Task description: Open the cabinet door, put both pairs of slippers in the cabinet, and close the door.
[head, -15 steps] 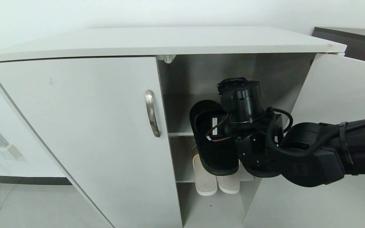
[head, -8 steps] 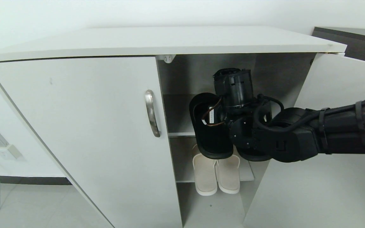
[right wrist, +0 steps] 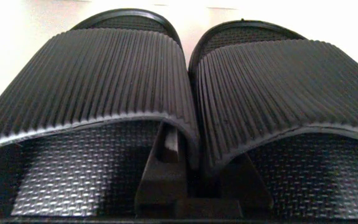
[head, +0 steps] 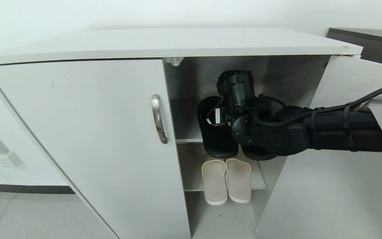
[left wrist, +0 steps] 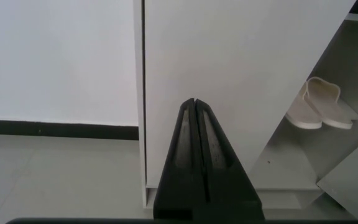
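Inside the white wooden cabinet [head: 177,41], the right claw [right wrist: 188,155] squeezes the pair of black ribbed rubber slippers [head: 216,132], toes pointing to 12 o'clock over the upper shelf [head: 185,140], with cream foam slippers [head: 225,179] at 6 o'clock.

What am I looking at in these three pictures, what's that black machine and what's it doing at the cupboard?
It is a two-armed robot putting slippers away. The wide picture comes from a camera on its head: a white cabinet with its right door open and left door closed, and its right arm in the opening. The other two come from cameras on its wrists. The right wrist one looks along the right gripper, shut on a pair of black slippers, one finger inside each. The head view shows that pair level with the upper shelf; whether it rests there I cannot tell. A pair of white slippers lies on the shelf below. The left wrist one shows the left gripper, shut and empty, outside the cabinet.
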